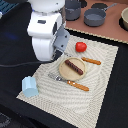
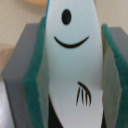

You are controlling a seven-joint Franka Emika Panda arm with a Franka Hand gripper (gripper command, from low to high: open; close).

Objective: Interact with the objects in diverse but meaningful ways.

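Observation:
In the wrist view, my gripper (image 2: 74, 80) is shut on a white elongated piece (image 2: 70, 55) with a drawn smiling face, held between the green pads (image 2: 34, 80). In the exterior view the arm's hand (image 1: 61, 41) hangs over the far left part of the striped mat (image 1: 100, 80); its fingers and the white piece are hidden there. A round red tomato (image 1: 80, 47) lies just to the exterior view's right of the hand. A dark brown sausage (image 1: 74, 67) lies on a round wooden plate (image 1: 65, 71). A light blue cup (image 1: 29, 87) stands at the mat's near left corner.
An orange-handled knife (image 1: 92, 61) lies beside the plate and an orange-handled fork (image 1: 71, 82) in front of it. Two grey pots (image 1: 95, 18) (image 1: 73, 10) stand on the brown board at the back. A black cable (image 1: 20, 63) runs across the exterior view's left.

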